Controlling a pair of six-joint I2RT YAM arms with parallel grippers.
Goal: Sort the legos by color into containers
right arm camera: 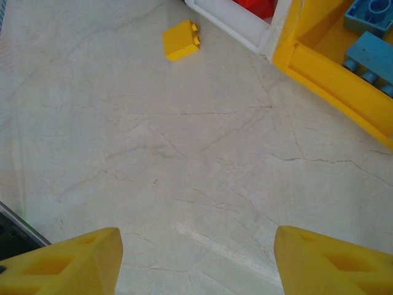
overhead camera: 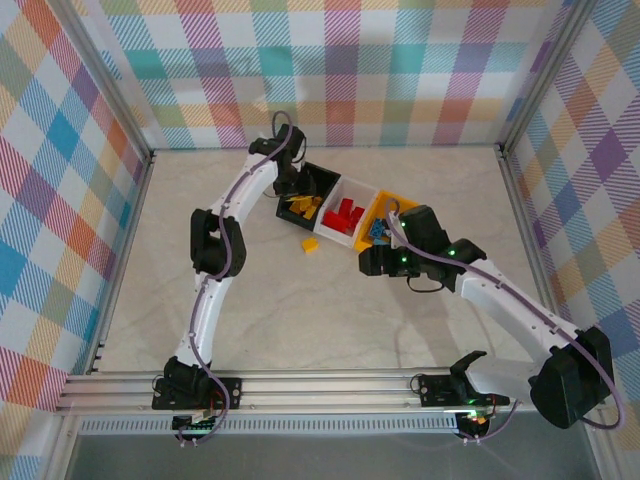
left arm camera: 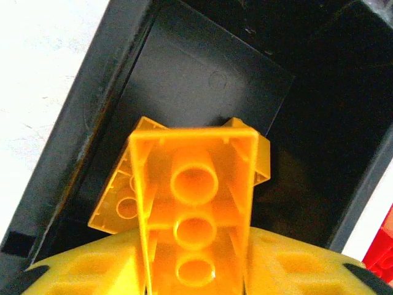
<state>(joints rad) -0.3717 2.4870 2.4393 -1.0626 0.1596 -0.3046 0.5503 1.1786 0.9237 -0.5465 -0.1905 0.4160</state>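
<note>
My left gripper [overhead camera: 295, 195] hangs over the black container [left arm camera: 202, 80], shut on a yellow lego [left arm camera: 195, 215] that stands on end between its yellow fingers [left arm camera: 92, 270], hollow underside towards the camera. Other yellow legos lie in the bin below it. The white container [overhead camera: 362, 187] holds red legos [overhead camera: 345, 212]. Blue legos [right arm camera: 374, 49] lie in the yellow container [right arm camera: 331, 74]. One loose yellow lego [right arm camera: 181, 40] rests on the table in front of the bins. My right gripper [right arm camera: 196, 258] is open over bare table, nearer than that brick, with nothing between its fingers.
The three bins sit in a joined row running diagonally across the middle of the marble-look table [overhead camera: 300, 320]. Metal frame rails [overhead camera: 130, 230] and plaid walls close in the sides and back. The right arm [overhead camera: 500, 295] stretches low across the right half.
</note>
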